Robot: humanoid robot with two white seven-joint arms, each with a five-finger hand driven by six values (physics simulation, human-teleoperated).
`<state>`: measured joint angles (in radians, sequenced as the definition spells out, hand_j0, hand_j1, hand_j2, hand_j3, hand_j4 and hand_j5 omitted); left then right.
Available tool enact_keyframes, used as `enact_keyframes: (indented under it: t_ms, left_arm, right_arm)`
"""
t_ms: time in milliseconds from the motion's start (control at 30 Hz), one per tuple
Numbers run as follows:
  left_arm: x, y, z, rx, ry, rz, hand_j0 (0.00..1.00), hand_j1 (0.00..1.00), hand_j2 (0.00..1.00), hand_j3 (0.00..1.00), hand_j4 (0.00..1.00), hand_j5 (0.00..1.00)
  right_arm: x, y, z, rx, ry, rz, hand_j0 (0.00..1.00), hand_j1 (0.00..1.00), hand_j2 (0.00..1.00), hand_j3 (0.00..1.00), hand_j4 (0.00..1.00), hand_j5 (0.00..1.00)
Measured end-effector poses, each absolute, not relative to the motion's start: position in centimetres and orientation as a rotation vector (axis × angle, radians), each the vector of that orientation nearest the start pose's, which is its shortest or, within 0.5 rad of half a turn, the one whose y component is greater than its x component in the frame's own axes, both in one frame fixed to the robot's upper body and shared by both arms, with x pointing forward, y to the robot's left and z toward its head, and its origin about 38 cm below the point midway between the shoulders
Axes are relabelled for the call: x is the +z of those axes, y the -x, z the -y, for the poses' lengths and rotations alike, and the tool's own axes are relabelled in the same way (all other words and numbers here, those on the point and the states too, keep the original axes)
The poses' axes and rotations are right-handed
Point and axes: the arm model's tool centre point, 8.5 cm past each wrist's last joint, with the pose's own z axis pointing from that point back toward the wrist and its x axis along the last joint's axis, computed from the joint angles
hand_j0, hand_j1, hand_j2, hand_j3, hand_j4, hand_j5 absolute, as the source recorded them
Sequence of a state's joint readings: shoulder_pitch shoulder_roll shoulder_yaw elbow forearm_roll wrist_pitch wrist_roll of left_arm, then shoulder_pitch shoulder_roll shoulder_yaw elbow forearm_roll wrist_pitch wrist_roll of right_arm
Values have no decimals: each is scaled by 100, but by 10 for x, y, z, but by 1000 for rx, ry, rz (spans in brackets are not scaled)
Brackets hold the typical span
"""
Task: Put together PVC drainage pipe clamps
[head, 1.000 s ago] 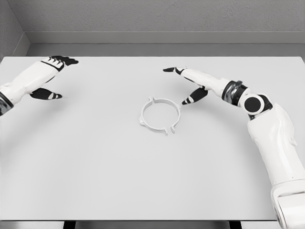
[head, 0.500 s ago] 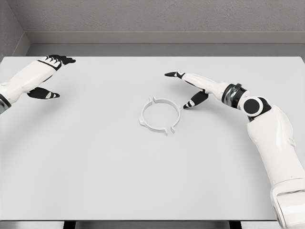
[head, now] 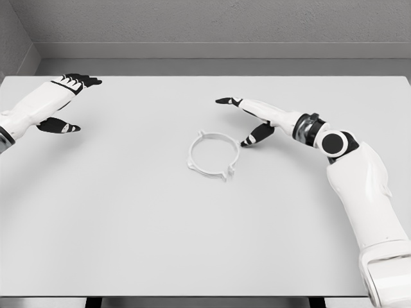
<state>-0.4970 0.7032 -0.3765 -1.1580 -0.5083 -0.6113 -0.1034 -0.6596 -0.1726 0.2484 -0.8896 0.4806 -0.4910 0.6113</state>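
Mostly bare, the white desk (head: 128,224) carries one clamp ring (head: 214,154) lying flat near its middle. Just right of it, the right hand (head: 252,119) hovers, fingers spread, seemingly ready to grasp. Far left, the left hand (head: 59,102) waits, spread and empty.

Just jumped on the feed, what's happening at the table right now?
A white ring-shaped pipe clamp lies flat near the middle of the table. The right hand hovers just to its right with fingers spread, thumb tip close to the ring's edge, holding nothing. The left hand sits open at the far left of the table, well away from the clamp. Nothing is grasped yet.
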Motion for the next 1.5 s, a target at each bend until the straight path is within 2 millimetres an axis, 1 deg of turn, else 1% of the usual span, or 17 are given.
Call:
enact_keyframes:
  t_ms: [267,533,633,767,800,833,933,1000,1067,1167,1267,1300,1333,1367,1400,1433,1500]
  left_arm:
    - [178,-456,-375,-1536,-662,1635,100,100,100,100,100,100]
    - [176,-454,-374,-1537,-657,1635,100,100,100,100,100,100]
    - [178,-455,-375,-1536,-659,1637,100,100,100,100,100,100]
    - [177,-455,-375,-1535,-659,1636,100,100,100,100,100,100]
    - [178,-455,-375,-1535,-660,1637,100,100,100,100,100,100]
    - [178,-455,-375,-1535,-661,1637,100,100,100,100,100,100]
    - [178,-455,-375,-1535,-661,1637,100,100,100,100,100,100]
    - [179,-456,-375,-1535,-662,1638,100,100,100,100,100,100]
    - [179,-456,-374,-1534,-661,1641,100,100,100,100,100,100]
    - [180,-456,-370,-1533,-653,1655,100,100,100,100,100,100]
    - [187,-462,-352,-1531,-635,1708,100,100,100,100,100,100]
    - [192,-466,-341,-1528,-625,1741,100,100,100,100,100,100]
    - [188,-468,-327,-1525,-597,1762,100,100,100,100,100,100]
    - [188,-470,-313,-1525,-572,1788,100,100,100,100,100,100]
    - [194,-476,-299,-1529,-559,1823,100,100,100,100,100,100]
    - [193,-478,-287,-1535,-538,1838,100,100,100,100,100,100]
    - [190,-479,-272,-1542,-507,1856,100,100,100,100,100,100]
  right_arm:
    - [120,-511,193,1444,41,1505,100,100,100,100,100,100]
    - [121,-513,197,1442,51,1502,100,100,100,100,100,100]
    - [118,-510,198,1441,47,1497,100,100,100,100,100,100]
    - [118,-509,206,1445,61,1492,100,100,100,100,100,100]
    - [116,-506,209,1446,62,1490,100,100,100,100,100,100]
    - [107,-499,213,1444,56,1479,100,100,100,100,100,100]
    - [105,-485,220,1473,76,1485,100,100,100,100,100,100]
    - [108,-478,224,1494,93,1499,100,100,100,100,100,100]
    - [122,-476,224,1516,119,1533,100,100,100,100,100,100]
    - [131,-468,225,1541,142,1563,100,100,100,100,100,100]
    - [139,-461,224,1560,155,1590,100,100,100,100,100,100]
    - [136,-456,223,1565,149,1590,100,100,100,100,100,100]
    - [137,-453,221,1572,149,1599,100,100,100,100,100,100]
    - [141,-451,219,1579,153,1612,100,100,100,100,100,100]
    - [145,-450,217,1585,157,1624,100,100,100,100,100,100]
    - [147,-450,216,1590,159,1632,100,100,100,100,100,100]
    - [144,-445,213,1597,151,1633,100,100,100,100,100,100]
